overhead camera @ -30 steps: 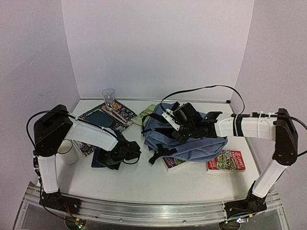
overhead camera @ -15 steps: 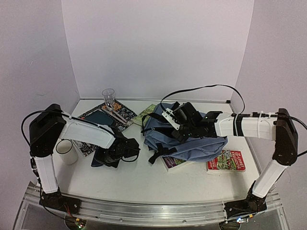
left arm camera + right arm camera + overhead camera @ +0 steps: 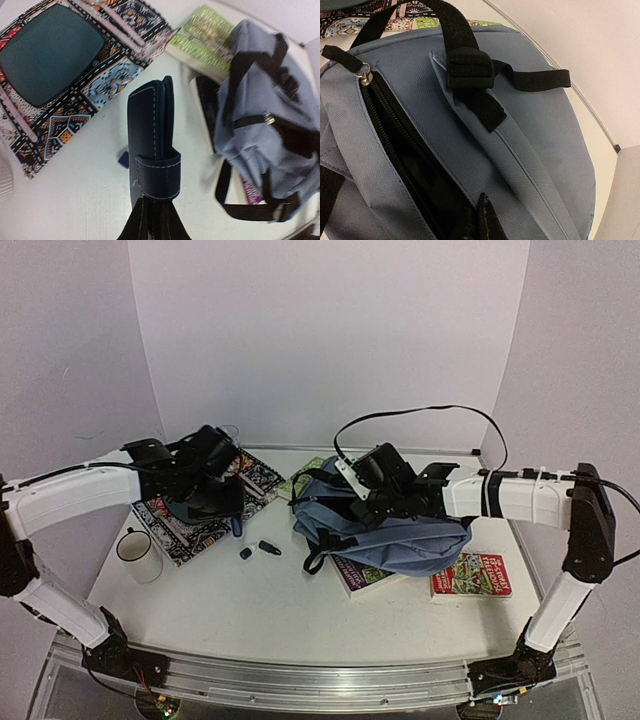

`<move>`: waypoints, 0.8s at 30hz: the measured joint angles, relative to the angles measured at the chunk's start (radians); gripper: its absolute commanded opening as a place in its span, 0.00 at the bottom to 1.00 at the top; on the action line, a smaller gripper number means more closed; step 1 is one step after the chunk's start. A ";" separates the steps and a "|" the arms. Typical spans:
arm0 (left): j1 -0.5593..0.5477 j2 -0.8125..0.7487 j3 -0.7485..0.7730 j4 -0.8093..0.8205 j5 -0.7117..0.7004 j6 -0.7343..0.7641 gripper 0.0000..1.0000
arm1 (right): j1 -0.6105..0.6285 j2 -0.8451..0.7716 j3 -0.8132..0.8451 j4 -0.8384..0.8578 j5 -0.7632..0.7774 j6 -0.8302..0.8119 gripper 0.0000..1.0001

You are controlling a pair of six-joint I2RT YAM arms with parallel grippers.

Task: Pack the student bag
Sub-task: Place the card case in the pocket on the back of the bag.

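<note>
The left gripper [image 3: 156, 216], now clamped on the slim dark navy stitched case [image 3: 150, 125], has lifted it off the table, ready for the soft grey-blue fabric student bag [image 3: 410, 540] lying centre-right, its zip mouth pinched open by the closed right gripper [image 3: 481, 221].

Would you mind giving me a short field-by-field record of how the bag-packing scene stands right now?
left gripper: jaws shut on a navy case, held off the table
right gripper: jaws shut on the student bag at its opening edge
zipper: open
under the bag: purple book, partly showing
elsewhere on table: mug, patterned placemat, red book, small loose items
</note>
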 measured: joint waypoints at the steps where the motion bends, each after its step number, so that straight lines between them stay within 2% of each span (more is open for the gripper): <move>1: 0.024 -0.038 -0.024 0.046 0.035 0.002 0.00 | 0.000 0.005 0.007 -0.003 -0.001 0.009 0.00; 6: 0.089 -0.138 -0.171 0.309 0.227 -0.033 0.00 | 0.006 0.028 0.036 -0.017 -0.005 0.068 0.00; 12: 0.116 -0.142 -0.397 0.670 0.435 -0.177 0.00 | 0.008 0.048 0.069 -0.034 -0.009 0.149 0.00; 18: 0.120 -0.128 -0.447 0.857 0.512 -0.277 0.00 | 0.008 0.072 0.108 -0.039 -0.010 0.217 0.00; 24: 0.121 -0.140 -0.460 1.017 0.530 -0.368 0.00 | 0.012 0.096 0.118 -0.039 -0.005 0.262 0.00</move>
